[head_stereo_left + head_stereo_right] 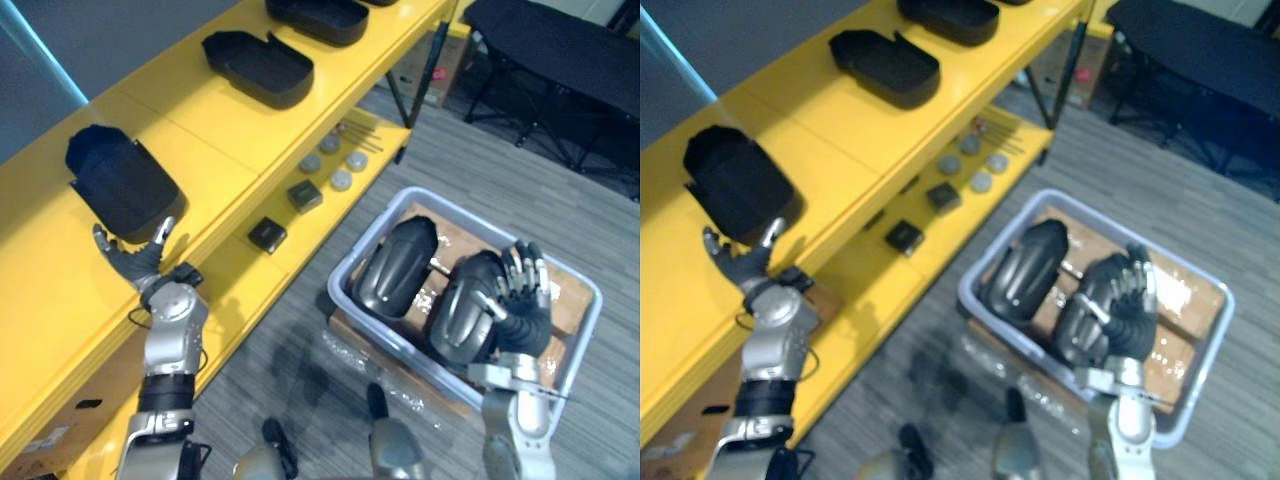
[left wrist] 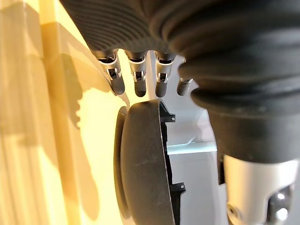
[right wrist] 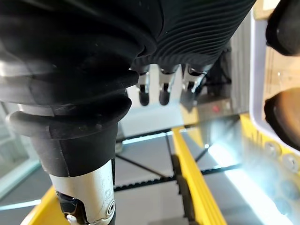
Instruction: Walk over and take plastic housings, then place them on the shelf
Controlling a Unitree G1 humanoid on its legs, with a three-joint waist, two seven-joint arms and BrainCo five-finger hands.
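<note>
Black housing (image 1: 125,185) near shelf (image 1: 60,290) edge | left hand (image 1: 132,260) beside | right hand (image 1: 524,300) over bin (image 1: 420,195)

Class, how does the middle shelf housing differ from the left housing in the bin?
The middle housing lies hollow side up on the yellow shelf; the left housing lies domed side up in the grey bin. The middle housing looks matt; the left housing glints. Both are dark rounded shells.

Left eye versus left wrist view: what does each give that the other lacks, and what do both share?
Left eye view: a bin holding two housings, the right hand open over them, and two far housings along the yellow shelf. Left wrist view: straight fingers close to the rim of the nearest housing. Both: the left hand, open, by that housing on the shelf.
</note>
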